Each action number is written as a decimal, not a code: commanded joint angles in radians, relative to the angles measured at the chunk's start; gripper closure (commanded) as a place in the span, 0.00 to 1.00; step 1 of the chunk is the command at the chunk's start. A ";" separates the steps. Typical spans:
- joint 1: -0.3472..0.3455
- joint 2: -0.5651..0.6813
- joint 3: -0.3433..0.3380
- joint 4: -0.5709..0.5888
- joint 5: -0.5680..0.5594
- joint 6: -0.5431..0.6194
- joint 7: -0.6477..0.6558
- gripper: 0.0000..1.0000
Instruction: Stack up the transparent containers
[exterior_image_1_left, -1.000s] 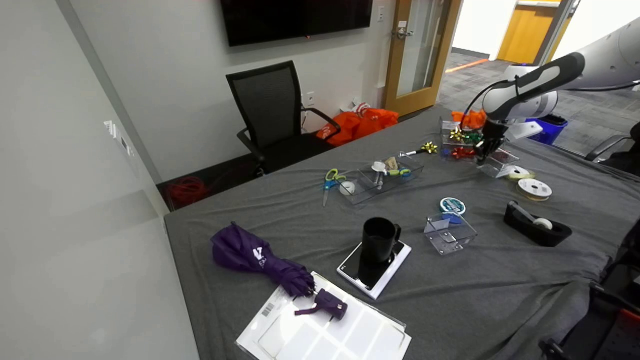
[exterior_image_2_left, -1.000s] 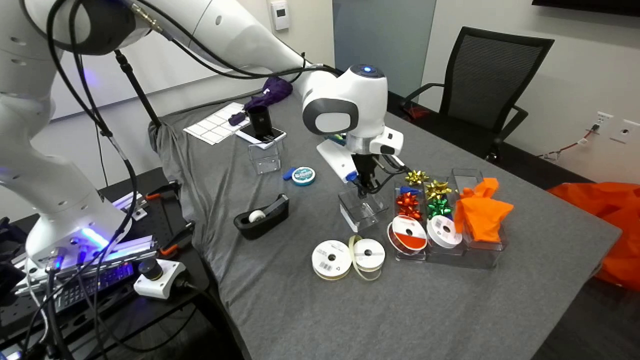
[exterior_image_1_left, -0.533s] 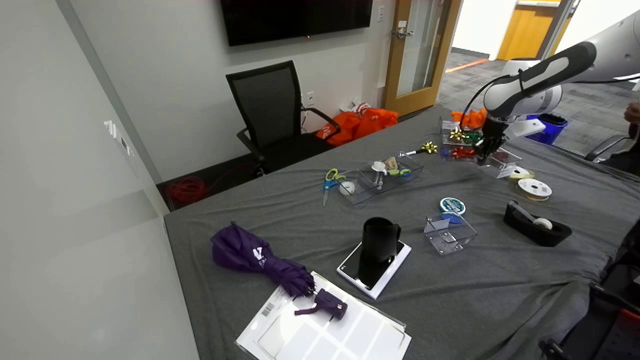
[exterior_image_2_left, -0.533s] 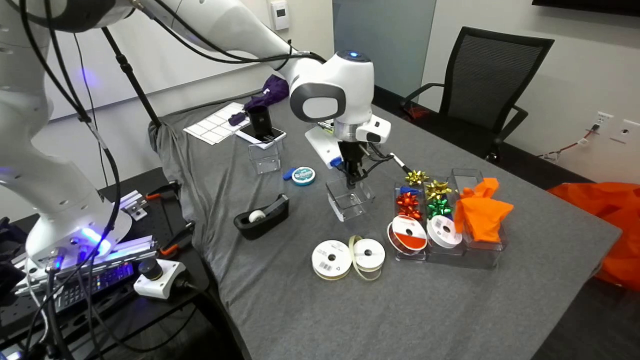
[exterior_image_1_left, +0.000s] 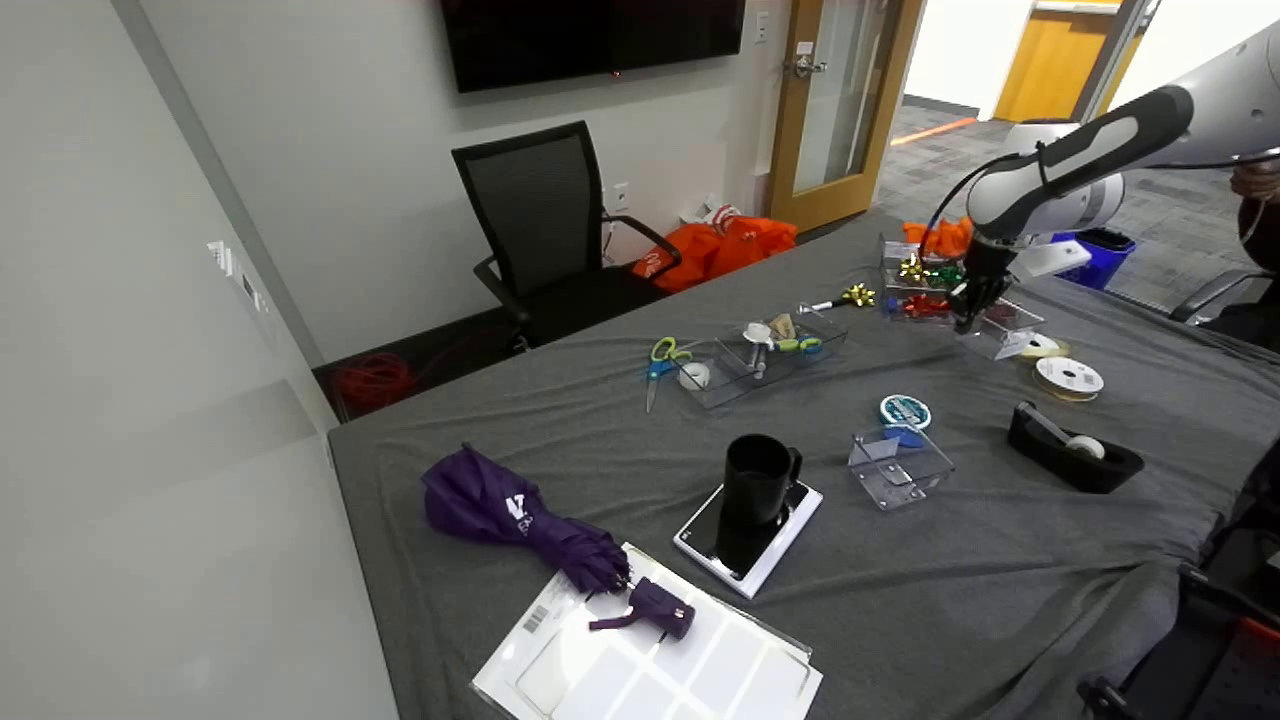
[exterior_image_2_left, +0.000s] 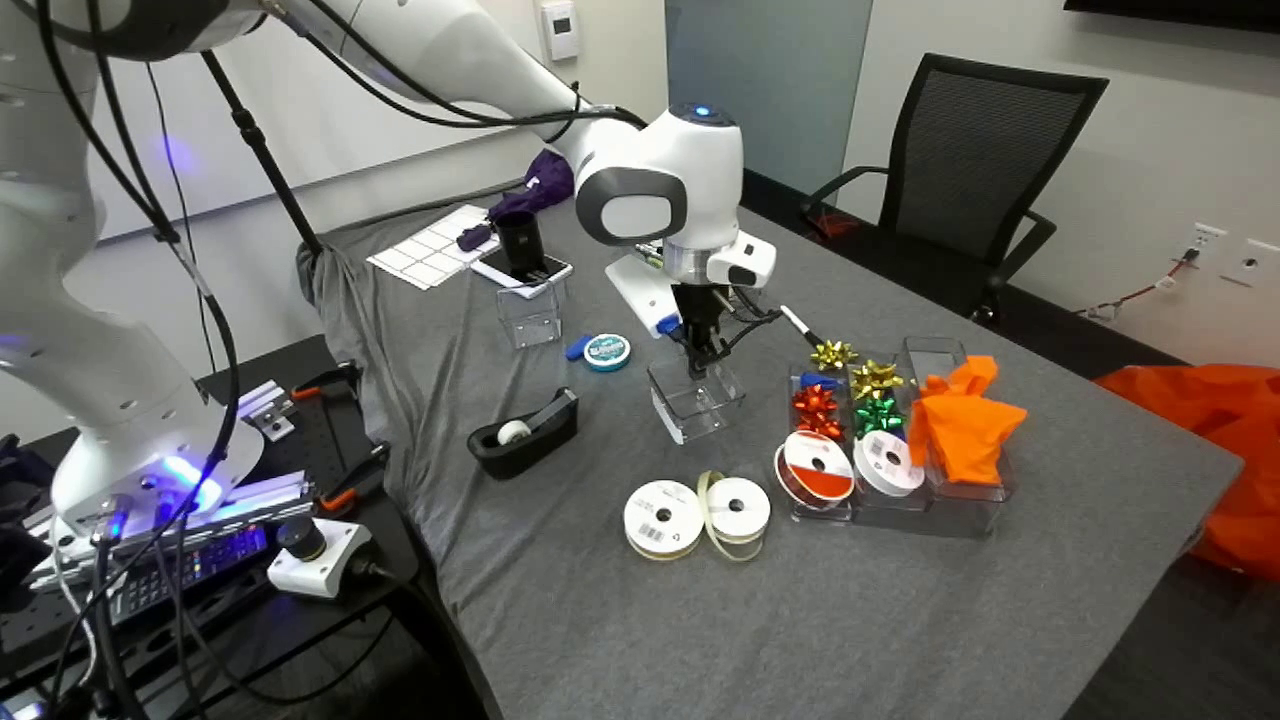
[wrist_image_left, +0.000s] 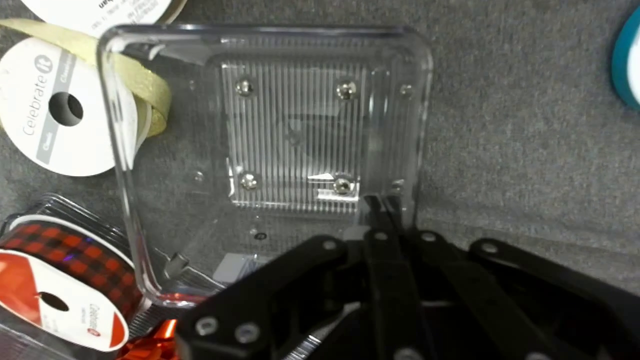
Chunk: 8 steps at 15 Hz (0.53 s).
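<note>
The gripper (wrist_image_left: 384, 202) is narrowed, clamping one wall of a transparent container (wrist_image_left: 295, 130); the wrist view shows the container open toward the camera, with a ribbed square and four round studs in its floor, detail that neither exterior view resolves; whether that floor touches the grey tablecloth (exterior_image_2_left: 600, 640) cannot be told; a second transparent container (exterior_image_1_left: 905, 475) stands well apart from the gripper, near the black mug (exterior_image_1_left: 757, 480), and only the exterior views show it; the mug rests on the black-screened device (exterior_image_1_left: 725, 555); just beside the held container, the wrist view shows a spool with yellow ribbon (wrist_image_left: 90, 135), its lettering reading "Celebrate it", too small to read in the exterior views; the red-and-white spool (exterior_image_2_left: 818, 465) near the gripper shows its plaid ribbon (wrist_image_left: 65, 257) in the wrist view, while an exterior view shows it set at the end of a clear tray (exterior_image_2_left: 838, 517) holding a red bow (exterior_image_2_left: 816, 408); in an exterior view the tape dispenser (exterior_image_2_left: 525, 440) sits between the gripper and the robot base (exterior_image_2_left: 150, 470); in an exterior view the scissors (exterior_image_1_left: 656, 368) lie well apart from the gripper, beside a long clear tray (exterior_image_1_left: 735, 392).
</note>
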 joint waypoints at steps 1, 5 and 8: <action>0.072 -0.075 -0.021 -0.163 -0.077 0.104 0.033 0.99; 0.188 -0.112 -0.041 -0.312 -0.174 0.218 0.178 0.99; 0.244 -0.166 -0.018 -0.417 -0.167 0.263 0.253 0.99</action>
